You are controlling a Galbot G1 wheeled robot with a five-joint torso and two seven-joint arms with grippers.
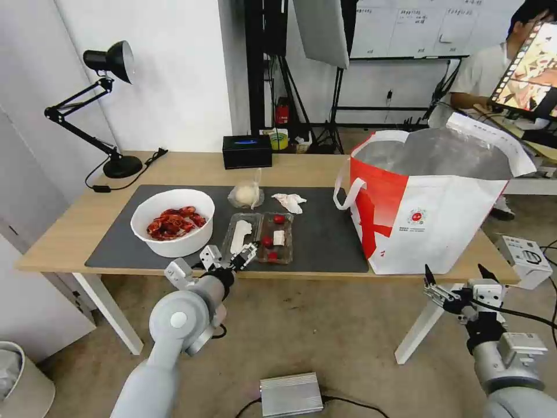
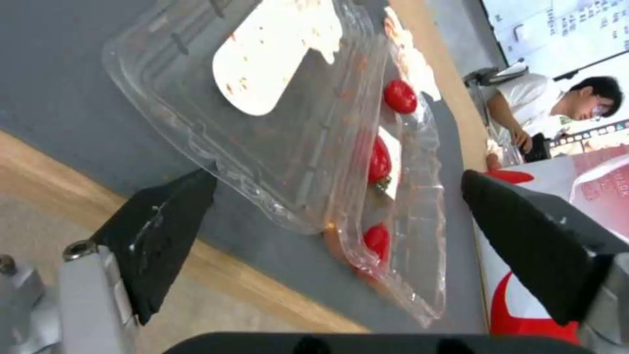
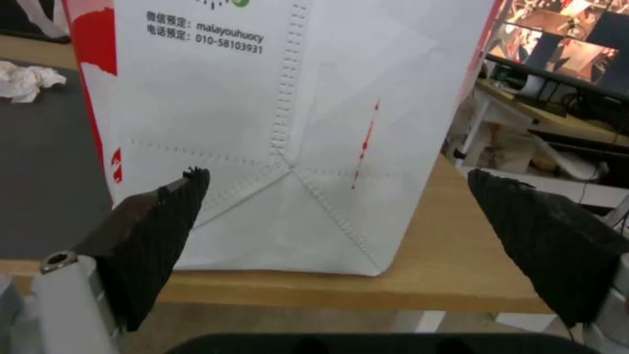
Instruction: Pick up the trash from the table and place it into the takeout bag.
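Resting on the grey mat (image 1: 325,244) of the bench (image 1: 191,168), from left: bowl of red shells (image 1: 172,222), clear tray (image 1: 259,237), small bag with a pale lump (image 1: 246,194), crumpled tissue (image 1: 289,201). Left hand (image 1: 227,258) at the bench's front edge, fingers spread wide, released, just short of the tray's near corner. Takeout bag (image 1: 429,215) stands upright at the right end. Right hand (image 1: 456,277) below the bench edge before the bag, spread, grasping nothing.
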